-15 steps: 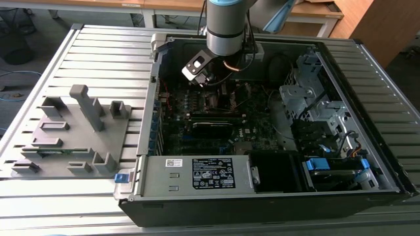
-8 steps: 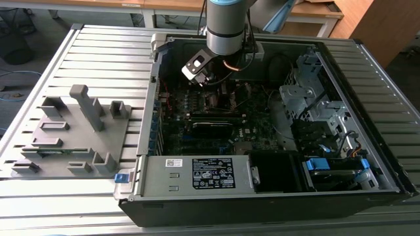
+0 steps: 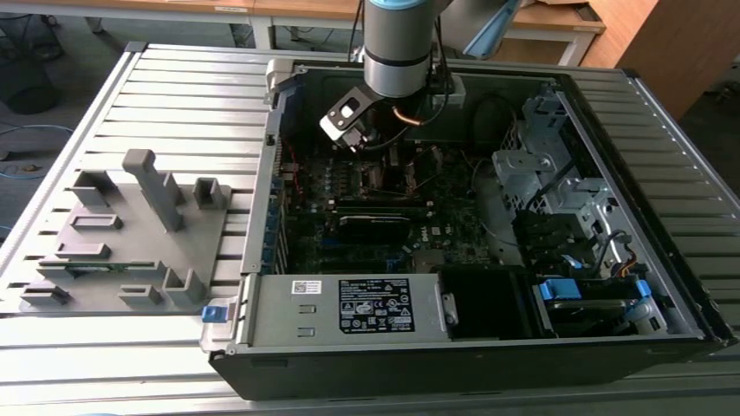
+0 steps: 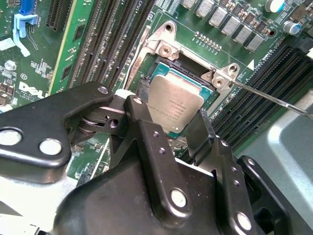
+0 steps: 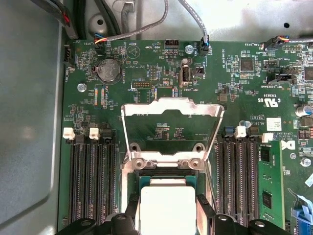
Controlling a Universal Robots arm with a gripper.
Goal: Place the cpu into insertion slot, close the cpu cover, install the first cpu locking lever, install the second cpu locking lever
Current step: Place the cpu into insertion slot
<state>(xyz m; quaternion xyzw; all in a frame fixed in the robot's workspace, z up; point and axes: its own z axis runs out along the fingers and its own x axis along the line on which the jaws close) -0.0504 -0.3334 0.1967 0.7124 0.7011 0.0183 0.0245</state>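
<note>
cpu (image 5: pixel 167 208) cut off by the picture edge, its near edge behind the claw (image 4: pixel 168 117)

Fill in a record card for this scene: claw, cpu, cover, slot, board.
claw: low over the insertion slot, right at the cpu
cpu: silver top facing up, at the slot; whether fully seated is unclear
cpu cover: open, raised off the slot
motherboard: green, inside an open computer case

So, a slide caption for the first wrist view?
Gripper holds square silver-grey cpu in the socket; thin silvery frame cover stands open.
</note>
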